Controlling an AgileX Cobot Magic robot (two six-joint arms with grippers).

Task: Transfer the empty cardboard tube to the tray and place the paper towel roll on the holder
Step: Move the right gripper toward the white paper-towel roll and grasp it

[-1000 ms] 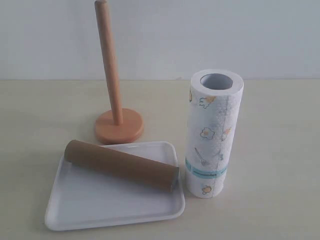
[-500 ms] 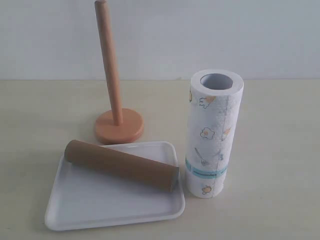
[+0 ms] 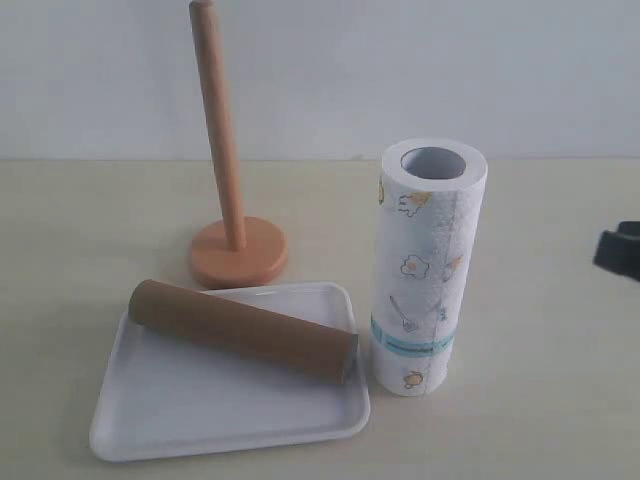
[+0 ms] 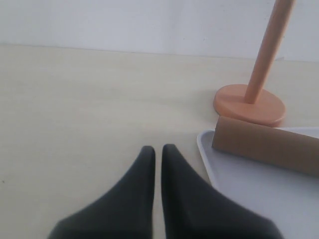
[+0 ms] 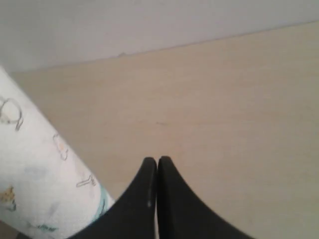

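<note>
The brown cardboard tube [image 3: 243, 330] lies across the white tray [image 3: 200, 410], one end over its right rim. The paper towel roll [image 3: 425, 265] stands upright just right of the tray. Behind them the wooden holder [image 3: 232, 210] stands with a bare dowel. My right gripper [image 3: 620, 250] shows as a dark shape at the right edge, well right of the roll. In the right wrist view the right gripper [image 5: 157, 160] is shut and empty, with the roll [image 5: 35, 179] beside it. My left gripper [image 4: 158, 148] is shut and empty, beside the tray [image 4: 239, 184], tube [image 4: 264, 144] and holder [image 4: 249, 102].
A pale wooden tabletop [image 3: 80, 220] runs back to a light wall [image 3: 400, 70]. Bare table shows to the left of the holder and to the right of the roll.
My right gripper has come into the exterior view at the right edge. The tube, tray, roll and holder have not moved.
</note>
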